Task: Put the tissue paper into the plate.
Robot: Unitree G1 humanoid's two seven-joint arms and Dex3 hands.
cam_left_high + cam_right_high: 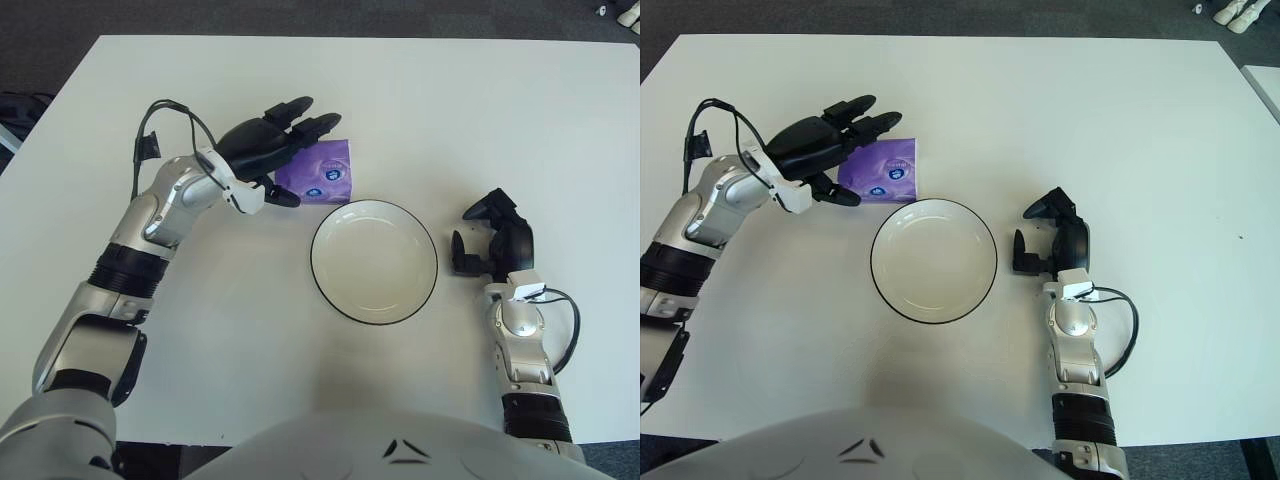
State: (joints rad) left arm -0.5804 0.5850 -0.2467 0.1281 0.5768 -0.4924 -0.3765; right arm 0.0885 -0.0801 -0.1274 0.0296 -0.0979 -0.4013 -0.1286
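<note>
Left hand [268, 150] covers the left part of the purple tissue pack [322, 174], fingers spread over it, upper left of the plate [374, 261]; actual grip unclear. Right hand [1053, 234] sits loosely curled, empty, right of the plate.

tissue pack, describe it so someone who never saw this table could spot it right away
On the white table, find the round white plate with a dark rim near the middle. Just beyond its far left edge lies the tissue pack, a small flat purple packet with white print. The left hand reaches over its left side, and it is the only coloured thing there.
</note>
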